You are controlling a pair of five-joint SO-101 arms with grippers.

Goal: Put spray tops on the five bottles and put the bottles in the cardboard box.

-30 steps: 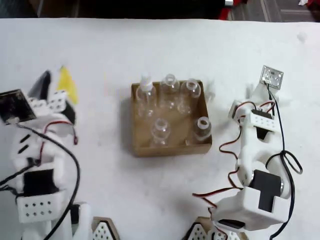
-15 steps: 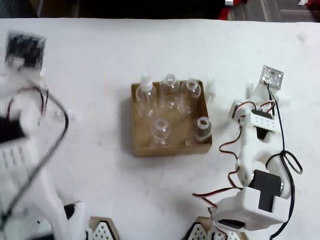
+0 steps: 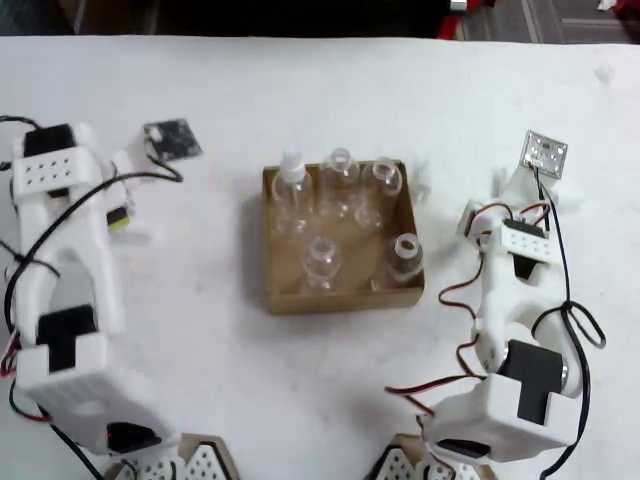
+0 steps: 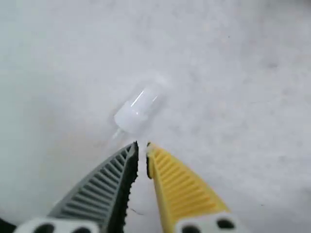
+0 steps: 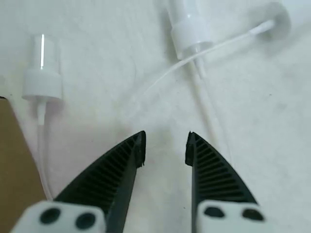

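Update: left arm (image 3: 70,230) just swung out left of the cardboard box (image 3: 340,297), jaws nearly closed beside a loose spray top (image 4: 137,109), right jaws spread, so I reckon capping the boxed bottles (image 3: 322,262) comes next.

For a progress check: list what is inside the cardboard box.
Five clear bottles stand in the cardboard box. The back-left bottle seems to carry a spray top; the others look open-necked. Its floor beneath them is bare.
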